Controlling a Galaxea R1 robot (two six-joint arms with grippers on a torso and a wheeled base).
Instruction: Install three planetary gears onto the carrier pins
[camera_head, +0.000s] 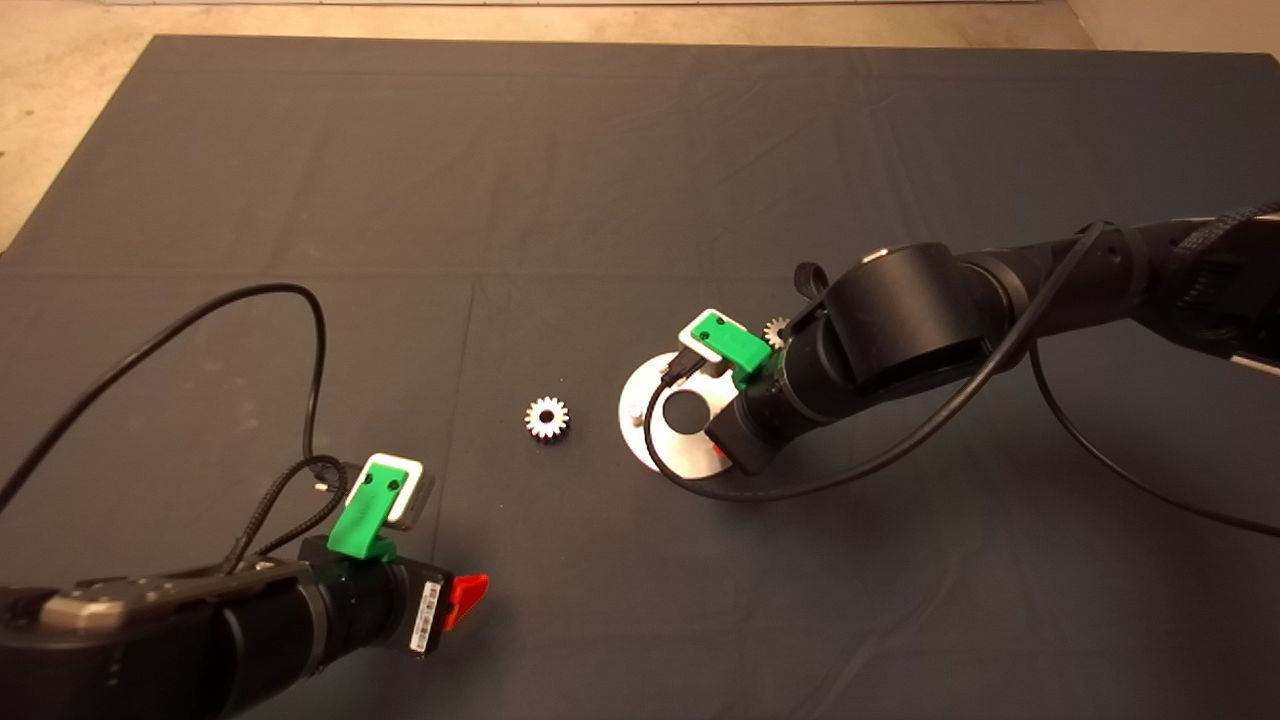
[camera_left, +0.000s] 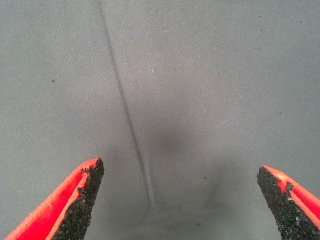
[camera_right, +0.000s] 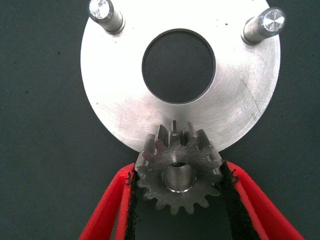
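Note:
The round silver disc (camera_head: 640, 400) lies right of the mat's centre. In the right wrist view the disc (camera_right: 120, 100) shows two bare carrier pins (camera_right: 106, 15) (camera_right: 264, 25). My right gripper (camera_right: 179, 167) is shut on a planetary gear (camera_right: 180, 172) at the disc's edge, and the shiny bore wall shows inside the gear's centre hole. A second gear (camera_head: 547, 417) lies flat on the mat left of the disc. A third gear (camera_head: 776, 332) peeks out behind the right wrist. My left gripper (camera_head: 465, 598) is open and empty over bare mat (camera_left: 165, 100) at the lower left.
The right arm's black cable (camera_head: 800, 490) loops over the mat in front of the disc. The left arm's cable (camera_head: 300, 300) arcs above the mat on the left. The mat's far edge meets a pale floor (camera_head: 80, 60).

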